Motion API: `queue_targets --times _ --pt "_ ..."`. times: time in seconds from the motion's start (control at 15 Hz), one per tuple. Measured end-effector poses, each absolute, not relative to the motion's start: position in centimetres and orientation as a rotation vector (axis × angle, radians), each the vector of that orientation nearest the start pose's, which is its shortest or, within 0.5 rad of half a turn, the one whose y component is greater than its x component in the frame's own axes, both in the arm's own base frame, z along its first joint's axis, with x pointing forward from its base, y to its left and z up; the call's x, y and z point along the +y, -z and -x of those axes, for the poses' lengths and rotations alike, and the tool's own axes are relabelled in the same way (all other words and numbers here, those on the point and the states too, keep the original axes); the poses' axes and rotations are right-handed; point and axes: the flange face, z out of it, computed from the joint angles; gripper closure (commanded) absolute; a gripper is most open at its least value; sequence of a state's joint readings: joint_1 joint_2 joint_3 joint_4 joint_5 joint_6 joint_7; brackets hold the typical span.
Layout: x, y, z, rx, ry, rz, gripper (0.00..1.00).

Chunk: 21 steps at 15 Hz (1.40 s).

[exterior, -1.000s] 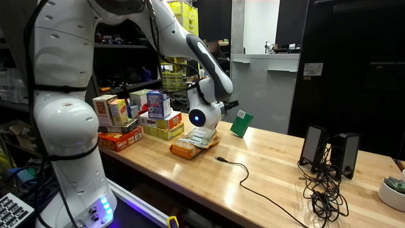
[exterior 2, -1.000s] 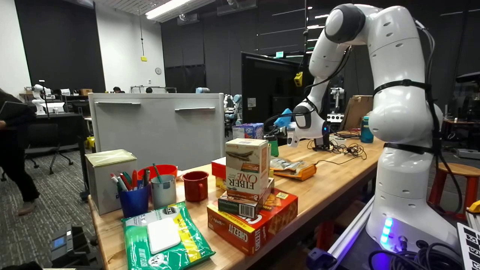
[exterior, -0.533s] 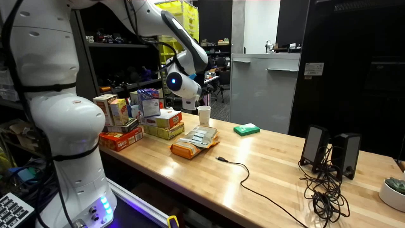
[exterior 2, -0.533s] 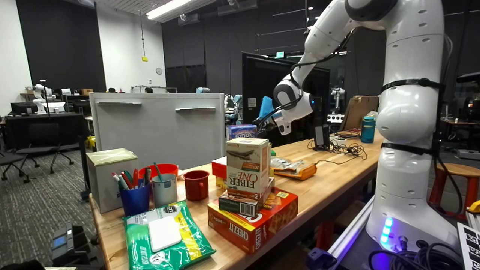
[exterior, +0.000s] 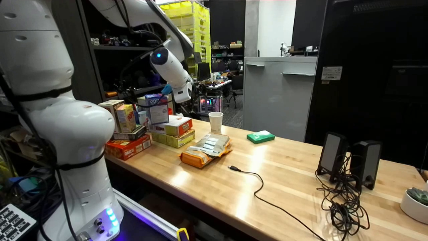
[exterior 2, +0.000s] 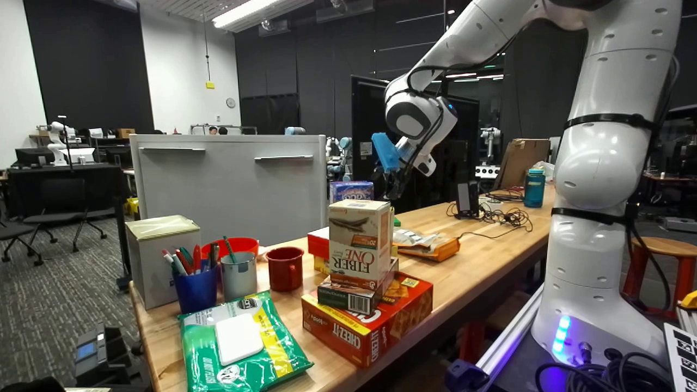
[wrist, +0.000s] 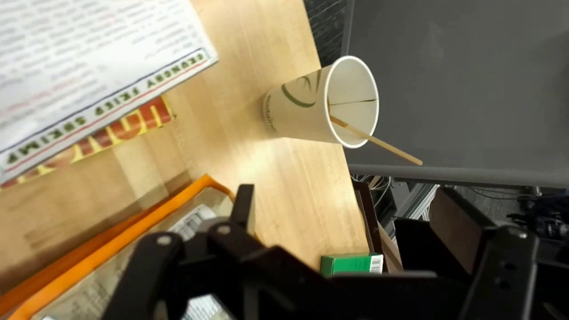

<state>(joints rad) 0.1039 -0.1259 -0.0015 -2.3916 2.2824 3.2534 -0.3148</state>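
My gripper (wrist: 353, 215) is open and empty, its two black fingers wide apart. In both exterior views it hangs above the back of the table, near the purple-blue box (exterior: 157, 108) on its stack; it also shows here (exterior 2: 389, 182). A white paper cup (wrist: 298, 109) with a wooden stick (wrist: 384, 144) in it stands upright near the table's back edge, below the gripper. A green box (exterior: 260, 137) lies flat to the right of the cup and shows between the fingers in the wrist view (wrist: 351, 263). An orange and grey bag (exterior: 209, 149) lies in front of the cup.
Stacked food boxes (exterior: 172, 138) stand left of the bag. Two black speakers (exterior: 364, 164), tangled cables and a potted plant (exterior: 414, 204) are at the right. A red mug (exterior 2: 285, 269), pen cups (exterior 2: 195, 291) and a green packet (exterior 2: 283, 337) stand at the table's end.
The gripper has moved left, back and up. The green box was tilted up close under the gripper and now lies flat, apart from it. The purple-blue box has turned. The cup is uncovered.
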Motion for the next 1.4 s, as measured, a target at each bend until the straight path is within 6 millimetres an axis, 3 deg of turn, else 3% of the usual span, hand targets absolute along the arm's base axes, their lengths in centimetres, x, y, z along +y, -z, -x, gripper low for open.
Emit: queue_targets --times 0.13,0.4,0.6,0.87,1.13,1.4 --pt "-1.9 -35.9 -41.8 1.949 0.647 1.544 0.0" --pt "1.3 -33.2 -39.1 1.888 0.635 1.788 0.0" --pt "2.1 -31.7 -37.1 1.858 0.638 1.932 0.0" --pt "1.2 -31.0 -34.9 1.856 0.662 2.076 0.0" --pt "-1.7 -30.9 -34.6 1.787 0.69 2.183 0.0" --pt "-1.5 -31.7 -34.3 1.637 0.701 2.292 0.0"
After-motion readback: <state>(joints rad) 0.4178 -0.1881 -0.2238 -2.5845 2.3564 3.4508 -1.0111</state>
